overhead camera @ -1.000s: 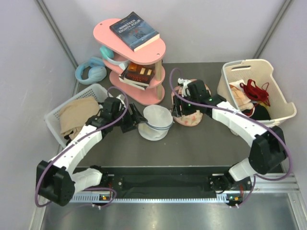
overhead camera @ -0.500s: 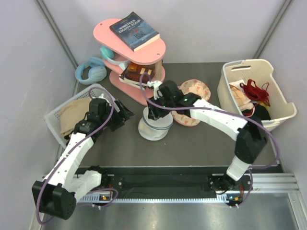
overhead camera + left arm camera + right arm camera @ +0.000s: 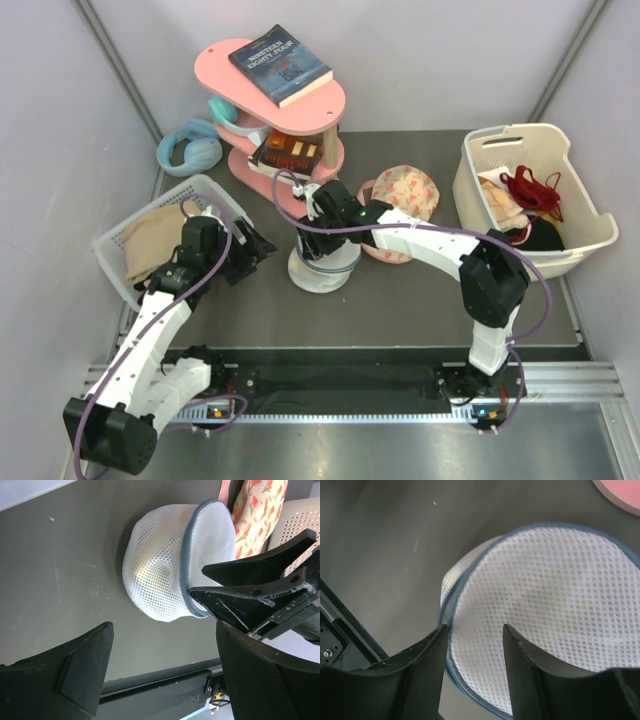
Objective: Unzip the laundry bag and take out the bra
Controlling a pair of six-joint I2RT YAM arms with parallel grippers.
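The laundry bag (image 3: 325, 268), a white mesh drum with a grey-blue zip rim, stands in the middle of the dark table. It also shows in the left wrist view (image 3: 160, 575) and the right wrist view (image 3: 550, 600). My right gripper (image 3: 317, 240) is open right above it. In its own view the gripper (image 3: 472, 642) straddles the bag's near rim, one finger outside the rim and one over the mesh top. My left gripper (image 3: 262, 247) is open and empty just left of the bag, apart from it; its own view (image 3: 165, 675) shows bare table between the jaws. The bra is hidden; only a faint yellow tint shows through the mesh.
A peach floral fabric piece (image 3: 405, 195) lies right of the bag. A pink shelf (image 3: 285, 120) with books stands behind, blue headphones (image 3: 188, 150) beside it. A white basket (image 3: 200, 192) with beige cloth is at the left, another (image 3: 575, 190) with a red garment at the right.
My right arm has swung left from the floral piece to above the laundry bag. My left gripper has drawn back left, off the bag.
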